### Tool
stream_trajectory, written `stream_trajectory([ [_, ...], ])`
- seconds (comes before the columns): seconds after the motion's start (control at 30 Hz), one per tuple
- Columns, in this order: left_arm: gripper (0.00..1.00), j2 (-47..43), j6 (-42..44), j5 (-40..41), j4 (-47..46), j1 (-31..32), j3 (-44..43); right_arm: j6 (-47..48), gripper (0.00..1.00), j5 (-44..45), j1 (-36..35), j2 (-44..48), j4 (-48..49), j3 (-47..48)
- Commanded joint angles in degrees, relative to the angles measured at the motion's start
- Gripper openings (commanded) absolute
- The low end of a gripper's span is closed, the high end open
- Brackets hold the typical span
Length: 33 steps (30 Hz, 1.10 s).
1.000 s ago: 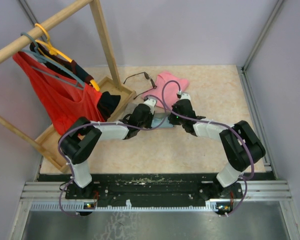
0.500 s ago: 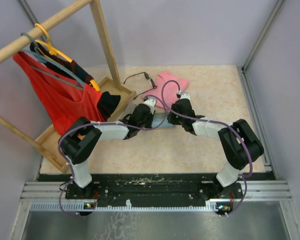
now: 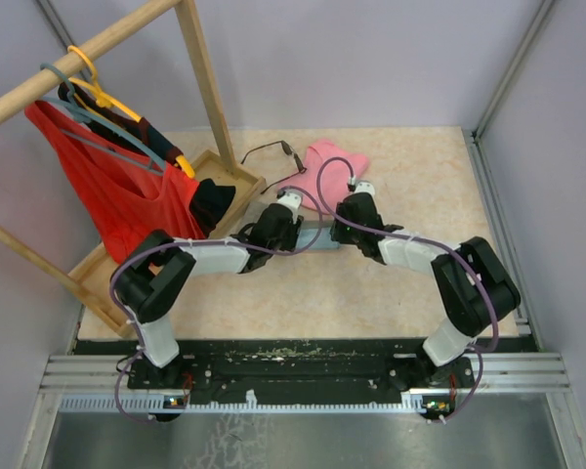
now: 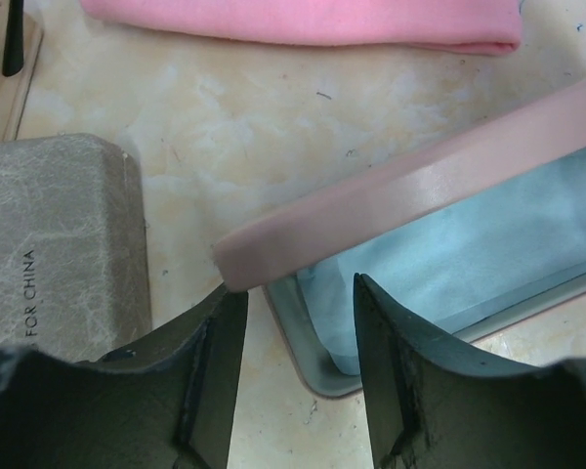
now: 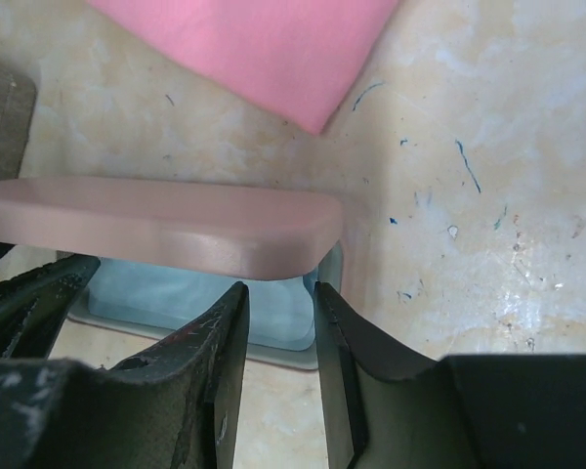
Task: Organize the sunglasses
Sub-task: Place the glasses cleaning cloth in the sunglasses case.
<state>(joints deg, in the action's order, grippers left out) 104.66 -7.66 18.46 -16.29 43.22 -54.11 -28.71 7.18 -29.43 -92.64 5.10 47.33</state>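
Observation:
One pair of dark wire-framed sunglasses (image 3: 271,149) lies on the table at the back, beside the wooden rack base. An open case with a grey tray (image 4: 317,366) and a raised pink lid (image 4: 420,186) sits mid-table between both arms; a light-blue cloth (image 4: 459,254) fills the tray and hides whatever is under it. My left gripper (image 4: 298,303) is open at the tray's left corner, just under the lid's end. At the opposite end my right gripper (image 5: 278,298) is open, its fingers either side of the tray rim (image 5: 273,354) below the lid (image 5: 156,225).
A closed grey case (image 4: 59,244) lies just left of the left gripper. A pink cloth (image 3: 334,161) lies behind the open case. A wooden rack (image 3: 200,73) with hangers and a red garment (image 3: 117,191) takes up the back left.
Both grippers have gone from shut to open at the ends of the case. The arms have barely moved.

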Motion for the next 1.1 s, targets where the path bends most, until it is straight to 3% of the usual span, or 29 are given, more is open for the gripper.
stream_trajectory([
  [0.0,0.54,-4.1,-0.1,0.7,0.6,-0.5,1.7,1.3,0.34,0.8,0.5,5.2,1.5,0.1],
  [0.23,0.55,-10.1,-1.1,-0.6,0.9,-0.3,4.7,2.6,0.34,-5.2,0.5,10.0,4.1,-3.7],
  [0.57,0.55,-26.1,-6.4,3.8,5.6,-0.4,6.9,3.9,0.37,1.8,0.6,25.9,-5.0,-7.0],
  [0.8,0.58,-27.8,-8.8,6.4,16.2,-0.5,1.1,3.8,0.42,2.2,0.6,28.8,-11.8,-2.8],
  [1.07,0.59,-31.0,-10.6,5.3,25.5,-0.5,-1.5,0.3,0.42,1.8,0.6,23.1,-14.0,5.4],
])
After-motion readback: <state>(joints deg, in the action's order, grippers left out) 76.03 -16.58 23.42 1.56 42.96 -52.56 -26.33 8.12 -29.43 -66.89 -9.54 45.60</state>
